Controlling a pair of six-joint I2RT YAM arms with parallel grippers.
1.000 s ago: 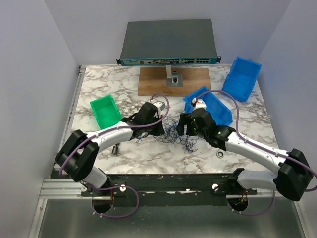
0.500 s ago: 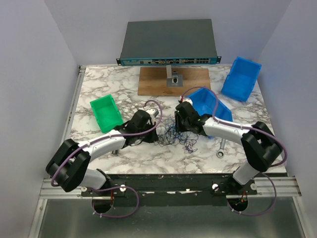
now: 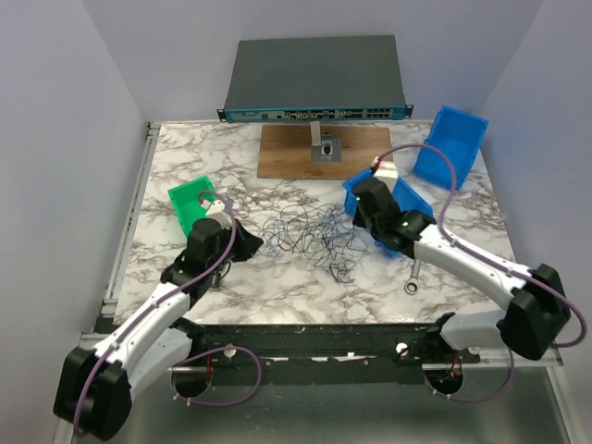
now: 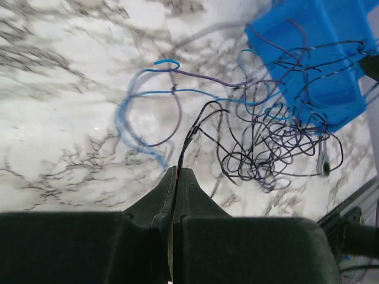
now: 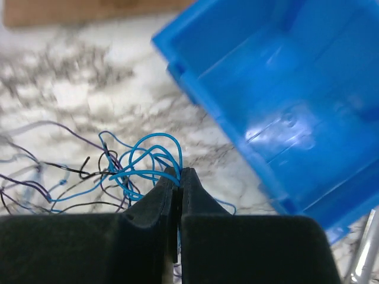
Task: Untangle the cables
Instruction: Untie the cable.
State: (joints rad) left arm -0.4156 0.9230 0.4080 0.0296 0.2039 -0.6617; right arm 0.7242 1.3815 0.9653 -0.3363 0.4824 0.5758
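Green bin point(image 3: 192, 205): one, at the left of the marble table point(image 3: 277, 277), just behind my left arm.
Left jaws: pressed shut on a single black strand at the tangle's left edge. I was pulling this strand away to the left.
Cables point(image 3: 310, 227): one loose tangle of hair-thin black, blue and purple wires. It lay spread on the table between my two arms, likely wide because I gripped it from opposite sides.
Behind the tangle: one wooden board point(image 3: 296, 153) and one network switch point(image 3: 314, 79), both well apart from the wires.
Right jaws: closed on a small bunch of light-blue loops at the tangle's right edge, probably the other end to pull.
Blue bins: two. The near one point(image 3: 412, 196) sat just beside my right jaws, the other point(image 3: 453, 143) farther back.
Wrench point(image 3: 413, 277): one, near my right arm.
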